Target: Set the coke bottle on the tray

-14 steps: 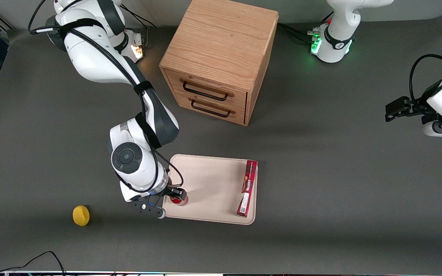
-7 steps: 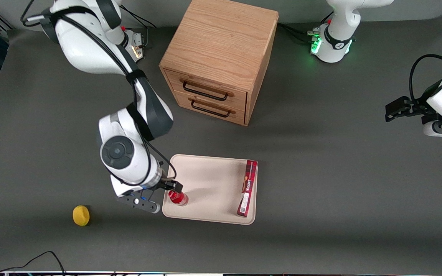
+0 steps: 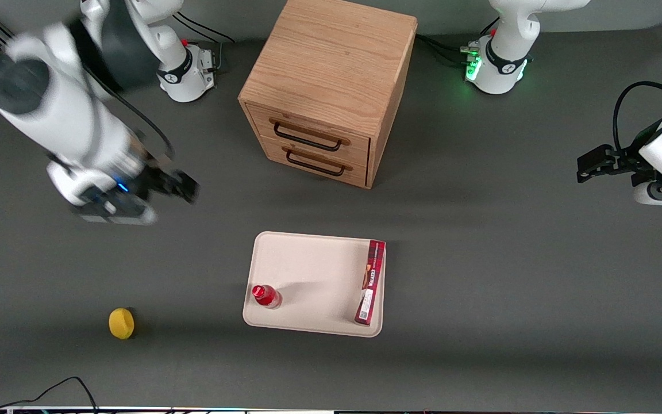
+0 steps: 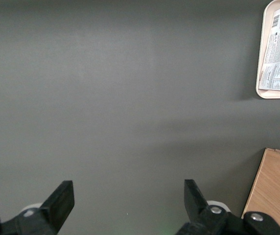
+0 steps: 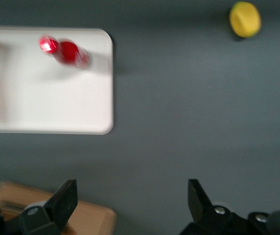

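Observation:
The coke bottle point(image 3: 266, 296), small and red with a red cap, stands upright on the cream-beige tray point(image 3: 314, 270), near the tray's corner closest to the front camera at the working arm's end. It also shows in the right wrist view point(image 5: 66, 52), on the tray point(image 5: 57, 103). My gripper point(image 3: 184, 187) is open and empty, lifted high above the bare table, well away from the tray toward the working arm's end and farther from the front camera. Nothing lies between its fingers point(image 5: 64, 198).
A long dark-red box point(image 3: 370, 283) lies along the tray's edge toward the parked arm's end. A wooden two-drawer cabinet point(image 3: 325, 92) stands farther from the camera than the tray. A yellow lemon-like object point(image 3: 121, 323) lies on the table toward the working arm's end; it also shows in the right wrist view point(image 5: 245, 19).
My gripper has let go of the coke bottle, which stays standing on the tray. The arm has risen and swung away from the tray toward its own end of the table.

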Controlling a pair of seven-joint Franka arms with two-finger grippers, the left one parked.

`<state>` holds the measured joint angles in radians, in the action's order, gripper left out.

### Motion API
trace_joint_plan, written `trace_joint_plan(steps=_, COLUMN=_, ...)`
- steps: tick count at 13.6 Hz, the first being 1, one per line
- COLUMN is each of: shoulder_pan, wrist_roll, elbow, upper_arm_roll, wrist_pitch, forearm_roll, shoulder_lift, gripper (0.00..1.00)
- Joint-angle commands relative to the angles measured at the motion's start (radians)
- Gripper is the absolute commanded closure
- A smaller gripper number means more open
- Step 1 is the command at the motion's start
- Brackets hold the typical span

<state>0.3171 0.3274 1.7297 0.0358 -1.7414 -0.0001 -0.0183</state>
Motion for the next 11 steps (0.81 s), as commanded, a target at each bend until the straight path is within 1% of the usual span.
trace_joint_plan(steps=1, shoulder_pan=-0.100, wrist_roll=-0.212, elbow=0.264, upper_arm_roll=-0.004, wrist_pitch=-0.006, forearm_roll=0.005, shoulder_lift=0.262, gripper=0.00)
trace_joint_plan(steps=2, shoulder_pan=-0.145, wrist_roll=-0.267, elbow=0.260, upper_arm_roll=-0.004, wrist_pitch=0.012, forearm_roll=0.005, shoulder_lift=0.271, gripper=0.00)
trace_joint_plan(steps=3, shoulder_pan=-0.183, wrist_roll=-0.283, elbow=0.254, upper_arm_roll=-0.007, wrist_pitch=0.017, forearm_roll=0.005, shoulder_lift=0.274, gripper=0.00)
trace_joint_plan(steps=5, shoulder_pan=-0.199, wrist_roll=-0.269, elbow=0.252, upper_arm_roll=-0.007, wrist_pitch=0.031, forearm_roll=0.005, shoulder_lift=0.282, gripper=0.00)
trace_joint_plan(steps=6, shoulder_pan=-0.222, wrist_roll=-0.269, elbow=0.252, upper_arm_roll=-0.019, wrist_pitch=0.031, forearm_roll=0.005, shoulder_lift=0.282, gripper=0.00)
trace_joint_plan(steps=9, shoulder_pan=-0.341, wrist_roll=-0.269, elbow=0.240, upper_arm_roll=-0.131, wrist_pitch=0.031, forearm_roll=0.005, shoulder_lift=0.279, gripper=0.00)
trace_joint_plan(steps=11, shoulder_pan=-0.360, wrist_roll=-0.272, elbow=0.212, upper_arm_roll=-0.143, wrist_pitch=0.033, forearm_roll=0.005, shoulder_lift=0.262, gripper=0.00)
